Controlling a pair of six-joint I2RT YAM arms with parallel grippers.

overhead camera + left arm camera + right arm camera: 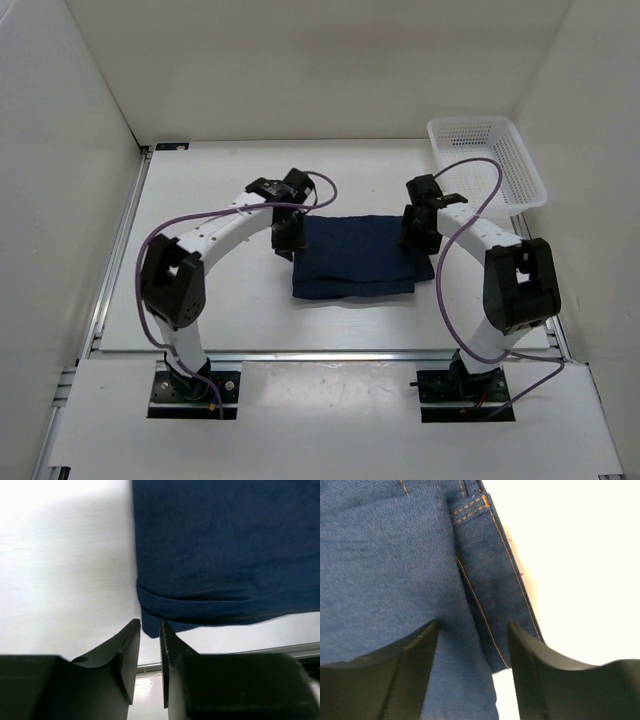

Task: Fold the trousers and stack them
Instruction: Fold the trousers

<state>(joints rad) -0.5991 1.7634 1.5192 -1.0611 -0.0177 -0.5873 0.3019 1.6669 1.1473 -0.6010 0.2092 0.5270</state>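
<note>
White walls (pixel 300 60) box in a white table (pixel 220 190), and folded into a neat rectangle at the middle of it lies the pair of dark blue denim jeans (pixel 355 258), flat on the tabletop, its long sides running left to right. One lower layer sticks out a little along the near edge.

At the jeans' left end stands the left gripper (pixel 288 240). From its wrist camera, the fingers (pixel 127 645) are drawn close with only a slim gap and nothing in it, the hemmed corner of the denim just past their tips.

At the right end is the right gripper (pixel 415 240), its jaws spread wide and released, poised over an orange-stitched seam (pixel 512 565) at the cloth's edge without pinching it.

Off in the far right corner sits a white plastic mesh basket (pixel 520 150), well apart from the jeans.
</note>
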